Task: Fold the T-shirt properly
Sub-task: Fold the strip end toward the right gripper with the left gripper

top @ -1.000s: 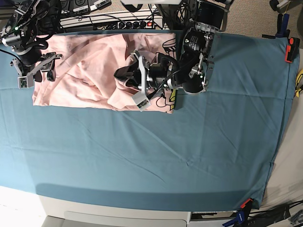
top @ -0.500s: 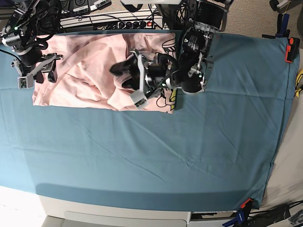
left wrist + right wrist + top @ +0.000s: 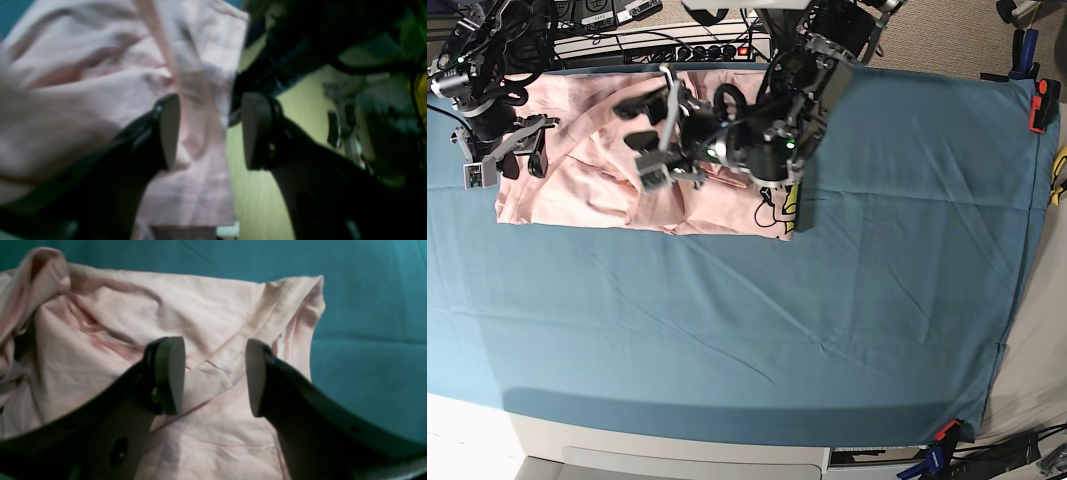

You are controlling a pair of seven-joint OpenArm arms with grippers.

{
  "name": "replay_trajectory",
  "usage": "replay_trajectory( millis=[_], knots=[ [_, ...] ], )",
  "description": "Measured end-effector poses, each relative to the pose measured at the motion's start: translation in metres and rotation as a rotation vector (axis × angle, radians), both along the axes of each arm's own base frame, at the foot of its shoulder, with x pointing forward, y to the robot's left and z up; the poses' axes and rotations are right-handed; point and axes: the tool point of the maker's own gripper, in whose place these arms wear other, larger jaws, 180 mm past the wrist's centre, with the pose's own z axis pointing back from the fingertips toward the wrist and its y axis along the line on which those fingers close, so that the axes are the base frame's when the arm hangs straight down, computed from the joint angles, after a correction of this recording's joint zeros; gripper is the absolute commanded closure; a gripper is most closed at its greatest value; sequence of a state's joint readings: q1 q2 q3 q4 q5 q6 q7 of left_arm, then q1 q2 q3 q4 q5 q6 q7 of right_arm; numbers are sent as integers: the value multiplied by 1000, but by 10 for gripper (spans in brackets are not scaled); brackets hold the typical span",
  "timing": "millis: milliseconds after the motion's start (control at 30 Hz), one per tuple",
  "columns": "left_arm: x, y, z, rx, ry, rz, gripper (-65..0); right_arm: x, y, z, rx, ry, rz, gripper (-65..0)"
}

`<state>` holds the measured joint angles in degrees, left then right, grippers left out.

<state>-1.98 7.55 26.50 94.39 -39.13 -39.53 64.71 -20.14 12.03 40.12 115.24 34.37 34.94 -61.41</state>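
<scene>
My left claw (image 3: 206,130) stands open in its wrist view, both pads bare, with nothing pinched between them. Behind it I see a pale pink T-shirt (image 3: 100,83) and a loose strip of the same fabric running down past the near pad; that picture is blurred, so I can't tell whether the strip touches the pad. The base view gives what the wrist view hides: this claw (image 3: 655,130) hangs over the middle of the shirt (image 3: 577,185), which lies rumpled at the far left of the desk on the teal cloth (image 3: 827,300), black print showing at its near right corner.

My right claw (image 3: 215,376) is open too, empty, poised over a folded sleeve and seam of the shirt (image 3: 217,316). Only this view shows the sleeve's hem curling up against the teal cloth (image 3: 367,306). From the base camera that claw (image 3: 502,160) sits over the shirt's left edge.
</scene>
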Motion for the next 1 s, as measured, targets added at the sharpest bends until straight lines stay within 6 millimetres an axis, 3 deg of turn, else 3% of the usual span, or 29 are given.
replay_trajectory(
  millis=[100,233,300,467,600,667,833,1000],
  knots=[
    [2,3,-4,46,-17,-21,-290,0,0,0,-1,2,0,-293],
    [27,21,-7,74,-14,56,-150,0,0,0,-1,1,0,-293],
    [43,35,-7,80,10,134,-127,0,0,0,-1,2,0,-293],
    [80,95,-21,132,67,342,-130,0,0,0,-1,1,0,-293],
    [80,135,-40,171,133,429,-220,0,0,0,0,0,0,-293],
    [74,146,-48,187,156,446,-264,0,0,0,0,-3,0,-293],
    [59,155,-63,220,198,454,-271,1,0,1,0,-8,1,-293],
    [67,157,-63,231,143,469,-272,1,0,2,-1,-11,1,-293]
  ],
)
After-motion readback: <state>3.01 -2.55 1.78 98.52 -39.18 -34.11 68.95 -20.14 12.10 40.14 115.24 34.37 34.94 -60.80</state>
